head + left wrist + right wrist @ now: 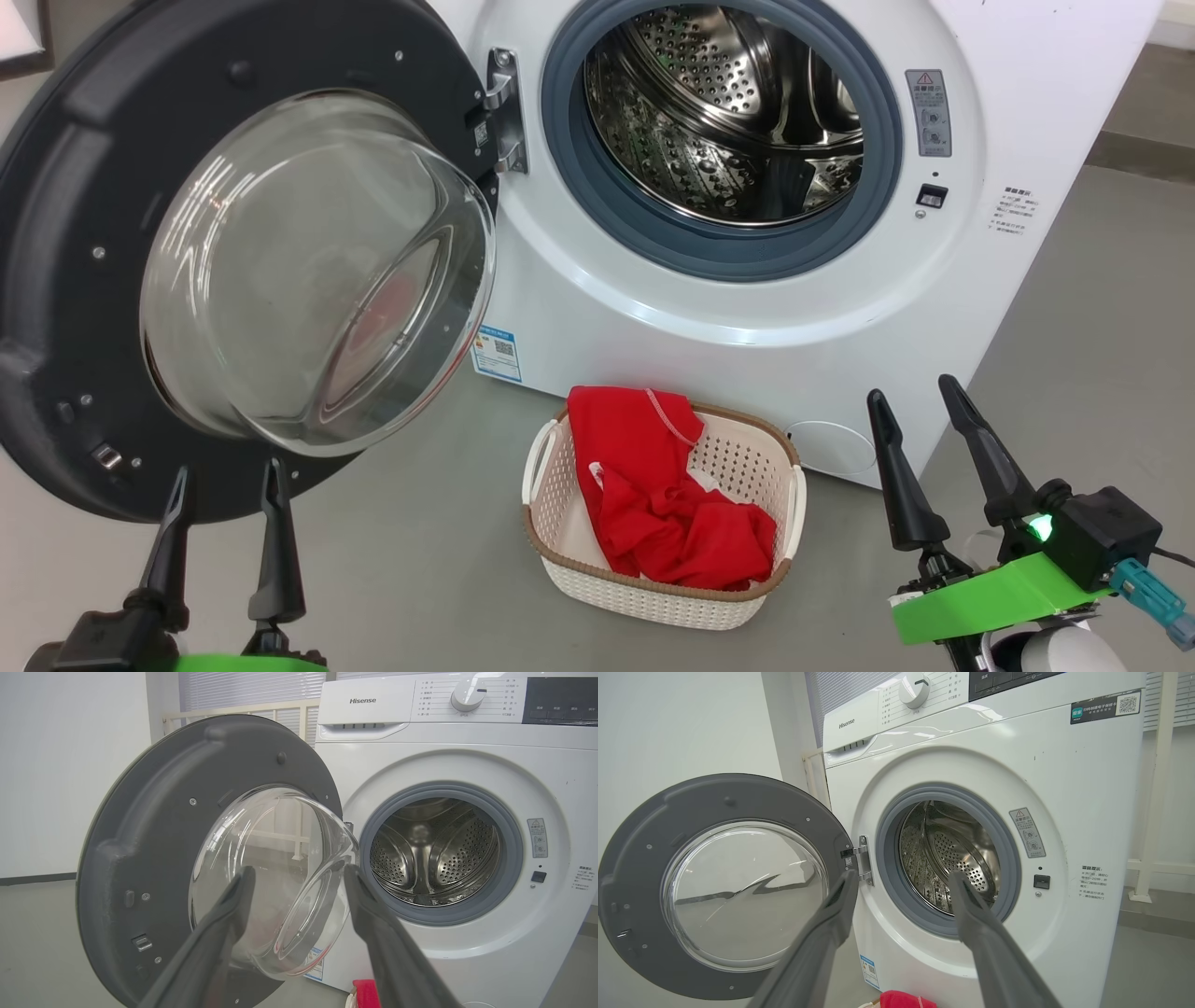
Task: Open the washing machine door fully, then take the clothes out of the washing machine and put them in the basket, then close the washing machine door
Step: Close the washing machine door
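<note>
My left gripper (228, 467) hangs low on my left with its two dark fingers spread wide and nothing between them. In the head view its tips sit before the lower edge of the washing machine door (65, 280), and in the left wrist view they frame the glass window (317, 271) without touching it. My right gripper (910, 389) is low on my right, spread just as wide and empty, its tips pointing toward the lower right corner of the washing machine (653, 308). The door stands swung open on its hinge at the left of the opening, with its dark inner side and bulging clear bowl turned toward me. Through the grey rubber ring (579, 187) I see the perforated steel drum (728, 121). The basket (747, 457) stands on the grey floor (420, 560) just in front of the machine, between my two grippers. The clothes (653, 495), bright red, lie bunched inside it, with one part draped over its far rim. A small blue label (496, 353) sits on the machine's front, beside the door's glass.
</note>
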Controlling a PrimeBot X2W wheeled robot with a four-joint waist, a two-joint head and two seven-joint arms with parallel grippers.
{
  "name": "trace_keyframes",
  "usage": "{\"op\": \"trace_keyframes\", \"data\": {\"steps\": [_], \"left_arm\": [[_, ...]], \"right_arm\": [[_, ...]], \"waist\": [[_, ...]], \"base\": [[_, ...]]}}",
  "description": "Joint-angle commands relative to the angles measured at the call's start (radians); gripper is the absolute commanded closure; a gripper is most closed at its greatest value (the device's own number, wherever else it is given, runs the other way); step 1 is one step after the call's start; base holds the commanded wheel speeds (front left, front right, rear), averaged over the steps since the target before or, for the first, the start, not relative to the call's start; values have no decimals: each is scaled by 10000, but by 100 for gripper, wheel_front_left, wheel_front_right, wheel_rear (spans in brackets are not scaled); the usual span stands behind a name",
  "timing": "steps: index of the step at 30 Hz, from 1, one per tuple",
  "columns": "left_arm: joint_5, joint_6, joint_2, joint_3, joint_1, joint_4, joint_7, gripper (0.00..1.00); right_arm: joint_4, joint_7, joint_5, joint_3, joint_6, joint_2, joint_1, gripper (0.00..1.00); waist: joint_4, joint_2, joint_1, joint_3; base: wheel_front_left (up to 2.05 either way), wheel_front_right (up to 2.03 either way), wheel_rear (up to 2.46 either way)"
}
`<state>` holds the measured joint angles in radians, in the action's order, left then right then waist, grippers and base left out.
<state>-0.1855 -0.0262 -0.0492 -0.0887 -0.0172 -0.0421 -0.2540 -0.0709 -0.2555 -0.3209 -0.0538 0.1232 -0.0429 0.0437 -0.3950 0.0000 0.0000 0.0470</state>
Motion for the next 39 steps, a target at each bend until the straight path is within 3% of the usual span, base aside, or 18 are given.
{"op": "trace_keyframes", "data": {"steps": [1,7,8,10,12,13,25,31,39], "left_arm": [[39,17,-186,-299,-158,233,-78,0],[54,35,-190,-288,-186,301,-78,0],[59,36,-188,-272,-197,303,-78,15],[63,27,-197,-269,-219,297,-78,55],[80,19,-237,-296,-211,298,-78,82],[97,17,-259,-307,-191,300,-78,100],[341,431,-675,-1020,-934,1078,-78,100],[-170,454,-1403,-2114,-2693,853,-78,100],[-838,165,-2527,-3069,-5109,-944,-78,100]], "right_arm": [[221,-63,-211,-296,75,-73,157,0],[197,-63,-218,-338,75,-73,176,0],[194,-63,-209,-332,75,-73,186,0],[192,-63,-196,-328,75,-73,188,0],[181,-63,-198,-341,75,-73,163,0],[170,-63,-210,-356,75,-73,146,0],[192,-63,-263,-320,75,-73,98,0],[169,-63,-258,-305,75,-73,87,0],[108,-63,-173,-359,75,-73,154,0]], "waist": [[6,0,0,10],[3,0,0,-42],[-7,0,0,-52],[-17,0,0,-49],[-10,0,0,-11],[1,0,0,16],[114,0,0,-3],[151,0,0,-14],[504,0,0,-203]], "base": [[0,0,0],[0,0,0],[0,0,0],[0,0,0],[0,0,0],[0,0,0],[0,0,0],[0,0,0],[0,0,0]]}}
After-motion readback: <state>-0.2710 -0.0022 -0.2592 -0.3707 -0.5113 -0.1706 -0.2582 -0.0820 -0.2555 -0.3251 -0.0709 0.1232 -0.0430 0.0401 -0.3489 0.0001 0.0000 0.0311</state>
